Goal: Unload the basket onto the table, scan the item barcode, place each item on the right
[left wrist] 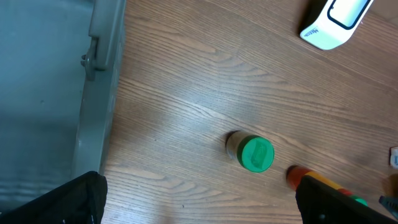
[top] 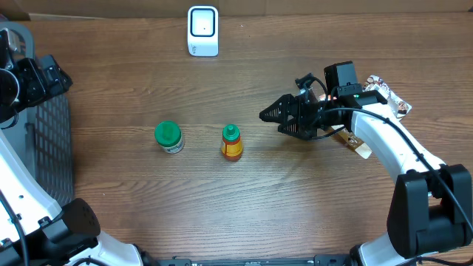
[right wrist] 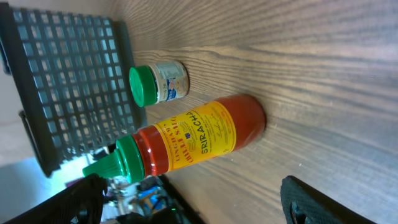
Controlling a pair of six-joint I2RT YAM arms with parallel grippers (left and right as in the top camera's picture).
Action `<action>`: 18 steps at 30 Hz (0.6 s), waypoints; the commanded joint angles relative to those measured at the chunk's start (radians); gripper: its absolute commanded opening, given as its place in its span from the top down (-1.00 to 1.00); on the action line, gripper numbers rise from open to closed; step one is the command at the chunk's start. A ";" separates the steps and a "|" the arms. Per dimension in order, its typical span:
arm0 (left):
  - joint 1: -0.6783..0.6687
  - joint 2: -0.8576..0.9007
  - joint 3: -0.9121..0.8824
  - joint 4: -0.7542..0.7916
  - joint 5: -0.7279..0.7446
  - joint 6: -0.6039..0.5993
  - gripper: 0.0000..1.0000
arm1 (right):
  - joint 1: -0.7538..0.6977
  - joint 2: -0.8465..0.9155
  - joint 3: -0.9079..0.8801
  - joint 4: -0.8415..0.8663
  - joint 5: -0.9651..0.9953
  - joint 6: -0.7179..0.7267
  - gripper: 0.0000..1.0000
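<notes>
Right gripper (top: 275,118): released, fingers spread wide with nothing between them; it sits at 3 o'clock of the sriracha bottle (top: 231,142), near it but apart, tips aimed toward 9 o'clock.
Left gripper (top: 46,77): released too, fingers wide apart and empty, out at the 9 o'clock edge above the basket (top: 48,148).
Bottle position: close to the middle of the table (top: 148,207), standing on bare wood and touching nothing else.
Bottle look: clear plastic filled with red-orange sauce, a green cap ending in a pointed nozzle, and a yellow label band with "SRIRACHA" in dark letters.
Label facing: in the right wrist view the yellow label faces the camera; no barcode can be made out on that side.
Bottle long axis: upright, straight up from the table, base on the wood and green nozzle at the top; from overhead the cap, yellow label and red body show.
Wrist view of the bottle: it runs slantwise across the picture, nozzle toward 8 o'clock, base toward 2 o'clock.
Scanner (top: 202,30): a white unit with a dark-rimmed window, at the 12 o'clock edge, about 11 o'clock of the bottle and well apart.
Green-lidded jar (top: 168,137): upright, at 9 o'clock of the bottle, near but not touching.
Snack packet (top: 390,97): lies beside the right arm, toward 3 o'clock.
</notes>
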 commanded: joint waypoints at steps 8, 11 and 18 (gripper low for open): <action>-0.001 0.006 -0.004 0.000 0.002 0.019 -0.99 | 0.068 -0.002 -0.007 0.060 0.067 -0.151 -0.61; -0.001 0.006 -0.004 0.000 0.002 0.019 -0.99 | 0.111 -0.002 -0.007 0.045 0.066 -0.538 -0.54; -0.001 0.006 -0.004 0.000 0.002 0.019 -0.99 | 0.196 -0.001 -0.014 0.009 0.067 -0.992 -0.56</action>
